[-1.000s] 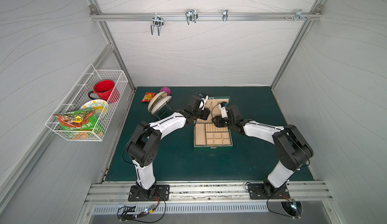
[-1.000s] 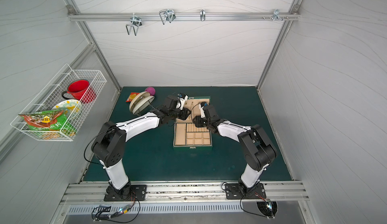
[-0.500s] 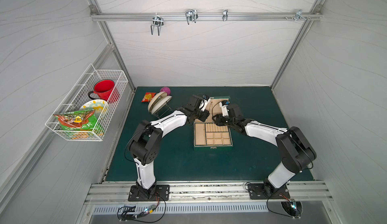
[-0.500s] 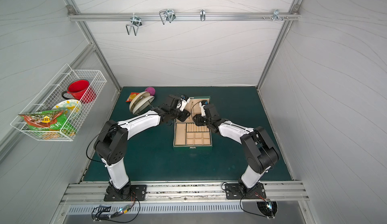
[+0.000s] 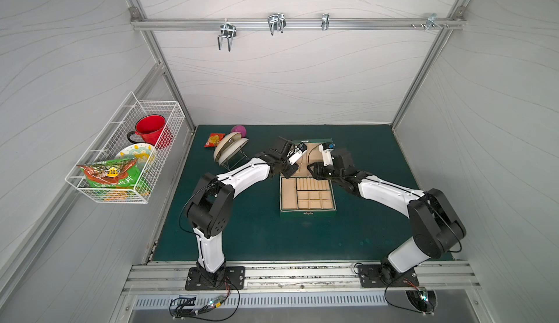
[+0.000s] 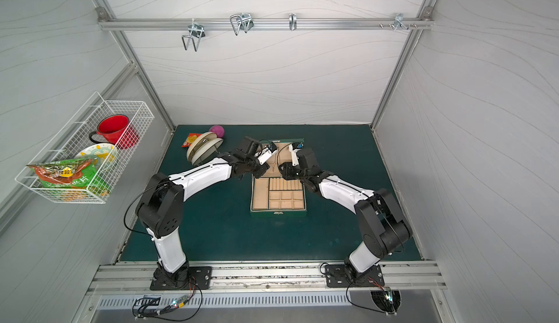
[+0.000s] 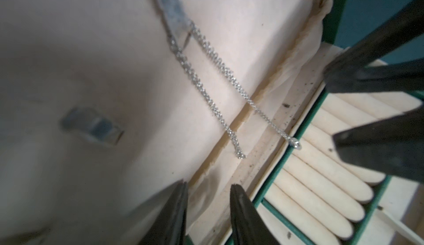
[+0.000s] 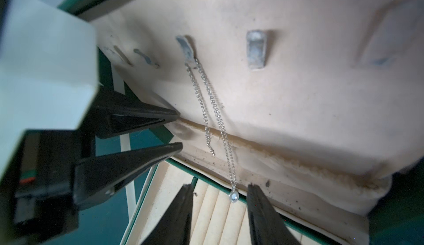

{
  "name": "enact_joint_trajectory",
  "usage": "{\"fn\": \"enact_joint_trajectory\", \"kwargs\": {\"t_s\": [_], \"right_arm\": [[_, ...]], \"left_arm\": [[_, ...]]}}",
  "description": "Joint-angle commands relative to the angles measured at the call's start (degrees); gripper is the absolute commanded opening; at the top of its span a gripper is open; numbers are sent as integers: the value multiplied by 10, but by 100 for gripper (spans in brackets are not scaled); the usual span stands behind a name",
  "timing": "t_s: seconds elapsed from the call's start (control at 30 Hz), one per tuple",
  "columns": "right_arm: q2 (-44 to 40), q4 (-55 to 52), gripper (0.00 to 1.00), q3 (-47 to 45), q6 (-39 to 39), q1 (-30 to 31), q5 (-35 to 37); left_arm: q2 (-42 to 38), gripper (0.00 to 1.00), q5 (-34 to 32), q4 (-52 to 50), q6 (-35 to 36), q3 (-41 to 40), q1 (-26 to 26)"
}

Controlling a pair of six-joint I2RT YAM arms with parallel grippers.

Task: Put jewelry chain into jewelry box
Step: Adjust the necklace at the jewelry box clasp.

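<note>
The dark green tabletop (image 5: 257,233) carries the open jewelry box (image 5: 290,212) near its middle. At its far left corner sit a plate rack (image 5: 228,150), a snack packet (image 5: 212,139) and a pink ball (image 5: 239,129).

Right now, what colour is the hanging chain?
Silver; the chain shows best in the right wrist view.

Overhead stereo; wrists near jewelry box (image 7: 96,49)

White arm shells (image 5: 242,175), black joints (image 5: 211,212), bolted base plates (image 5: 234,276), tapered black fingers (image 7: 243,216)
</note>
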Motion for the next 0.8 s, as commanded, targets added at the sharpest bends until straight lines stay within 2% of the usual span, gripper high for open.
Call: {"fn": "enact_joint_trajectory", "kwargs": {"t_s": [0.0,0.13,0.27,0.43,0.5,0.63,0.77], "right_arm": [[-19,-3,43,-8,7,4,-4],[-20,-4,43,-8,7,3,-7],[-23,-4,43,-11,6,2,-5],[-24,-3,43,-12,8,2,-6],[-27,-4,42,-12,12,2,-5],[-30,-2,43,-15,37,1,-5],[-30,16,42,-26,94,-1,-21]], "left_arm": [[1,36,-45,75,54,-28,-5],[7,36,-56,92,72,-35,-6],[10,31,-60,87,83,-38,-13],[3,11,-62,93,93,-47,-18],[0,0,-62,95,96,-53,-18],[-4,0,-60,96,98,-64,-18],[-17,0,-35,108,91,-80,-18]]}}
